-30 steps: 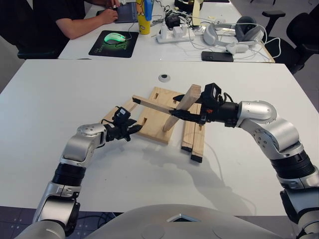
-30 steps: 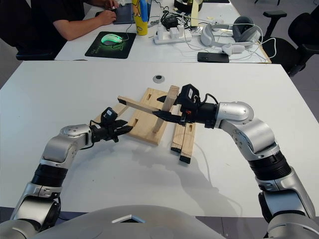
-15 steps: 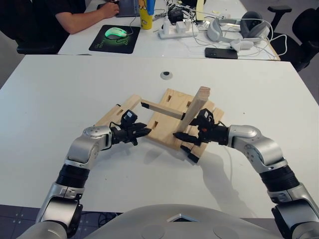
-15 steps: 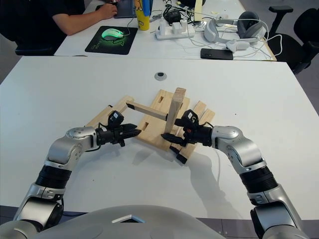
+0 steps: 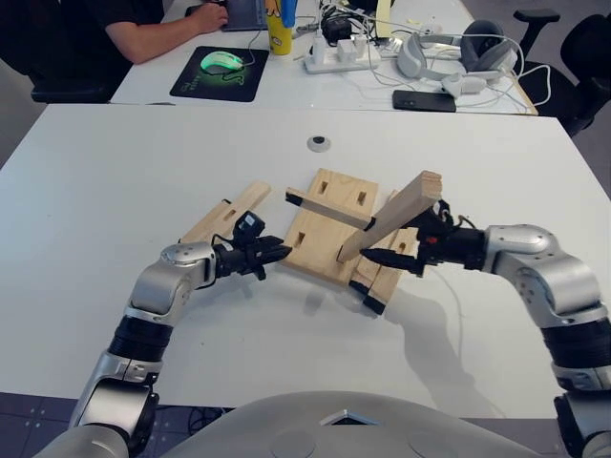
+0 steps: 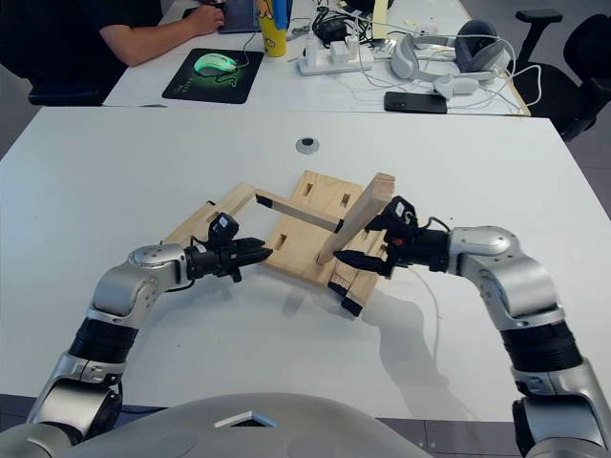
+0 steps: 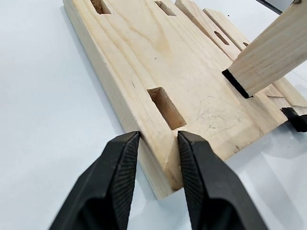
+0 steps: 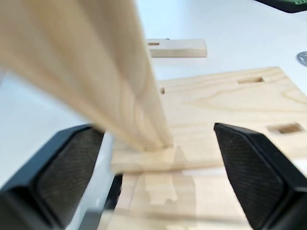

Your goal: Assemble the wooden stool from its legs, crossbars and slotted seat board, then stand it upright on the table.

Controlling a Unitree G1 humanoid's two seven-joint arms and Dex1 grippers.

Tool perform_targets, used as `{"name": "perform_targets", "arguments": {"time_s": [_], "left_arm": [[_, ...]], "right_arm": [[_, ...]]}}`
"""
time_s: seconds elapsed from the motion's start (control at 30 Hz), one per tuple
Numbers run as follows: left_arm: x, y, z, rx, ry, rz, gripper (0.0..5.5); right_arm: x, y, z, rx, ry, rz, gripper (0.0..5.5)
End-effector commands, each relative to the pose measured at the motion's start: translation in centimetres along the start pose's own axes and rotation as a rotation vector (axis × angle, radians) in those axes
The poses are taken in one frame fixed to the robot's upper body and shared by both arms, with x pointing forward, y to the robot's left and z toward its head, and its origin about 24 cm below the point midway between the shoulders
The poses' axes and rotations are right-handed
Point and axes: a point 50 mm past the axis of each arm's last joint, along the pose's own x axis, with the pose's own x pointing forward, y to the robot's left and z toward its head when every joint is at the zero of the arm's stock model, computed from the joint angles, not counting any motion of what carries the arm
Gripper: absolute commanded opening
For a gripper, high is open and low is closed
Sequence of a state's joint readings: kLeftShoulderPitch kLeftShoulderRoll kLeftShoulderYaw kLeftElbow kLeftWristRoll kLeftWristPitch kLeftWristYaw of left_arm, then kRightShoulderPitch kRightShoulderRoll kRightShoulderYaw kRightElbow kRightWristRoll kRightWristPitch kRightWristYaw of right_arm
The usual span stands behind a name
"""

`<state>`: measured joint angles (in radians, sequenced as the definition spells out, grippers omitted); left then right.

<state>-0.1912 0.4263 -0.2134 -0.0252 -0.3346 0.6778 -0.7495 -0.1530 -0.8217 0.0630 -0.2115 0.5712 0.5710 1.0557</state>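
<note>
L pincer [image 7: 158, 138] part open at seat board [image 7: 158, 57] edge. R pincer [image 5: 377, 256] apart, straddling tilted leg [image 5: 396, 212]. Leg's low end is just ahead of L pincer, past nearest slot [image 7: 166, 108]; long axis rises toward R arm.

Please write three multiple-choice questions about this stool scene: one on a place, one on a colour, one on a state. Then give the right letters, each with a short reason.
1. Where is the slotted seat board?
A) flat on the white table
B) on the floor
C) lifted in the air

2. What colour is the lower end of the raised leg?
A) red
B) black
C) blue

3. How is that leg posed?
A) upright
B) flat on the table
C) slanted

Answers:
1 A: the board lies on the table, by the left gripper.
2 B: the left wrist view shows a black end face.
3 C: the leg's upper end rises above the right gripper.
</note>
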Motion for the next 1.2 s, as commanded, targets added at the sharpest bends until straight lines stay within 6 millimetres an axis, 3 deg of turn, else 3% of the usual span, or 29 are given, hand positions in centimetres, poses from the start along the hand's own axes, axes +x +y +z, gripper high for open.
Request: {"name": "perform_targets", "arguments": {"time_s": [0.03,0.17,0.33,0.47,0.57,0.67,0.77,1.0,1.2], "left_arm": [[-0.3,0.3,-4.1,-0.093,0.162,0.052,1.29],[-0.2,0.1,-3.8,-0.09,0.156,0.051,1.29],[-0.3,0.1,-3.8,-0.091,0.146,0.059,1.28],[-0.2,-0.1,-3.6,-0.097,0.125,0.075,1.28],[0.2,-0.7,-3.3,-0.108,0.1,0.082,1.26],[0.6,-1.8,-3.0,-0.122,0.081,0.082,1.22],[0.9,-2.9,-2.8,-0.145,0.074,0.11,1.21],[1.5,-4.4,-2.4,-0.187,0.065,0.149,1.18],[1.2,-3.9,-1.7,-0.193,0.032,0.189,0.97]], "right_arm": [[-0.7,0.5,1.0,-0.01,-0.024,0.049,4.17],[-1.9,0.3,1.0,0.007,-0.036,0.017,4.17],[-4.5,-1.6,3.6,0.045,-0.185,-0.122,4.17],[-7.2,-2.7,7.6,0.025,-0.38,-0.194,3.59],[-8.1,-4.6,9.2,-0.03,-0.484,-0.383,3.1],[-7.7,-5.4,9.4,-0.038,-0.527,-0.462,2.65],[-6.7,-5.2,9.6,-0.002,-0.593,-0.42,2.22],[-4.2,-2.2,10.0,-0.026,-0.675,-0.293,1.22],[-4.1,-0.1,11.3,0.092,-0.803,-0.141,0.35]]}}
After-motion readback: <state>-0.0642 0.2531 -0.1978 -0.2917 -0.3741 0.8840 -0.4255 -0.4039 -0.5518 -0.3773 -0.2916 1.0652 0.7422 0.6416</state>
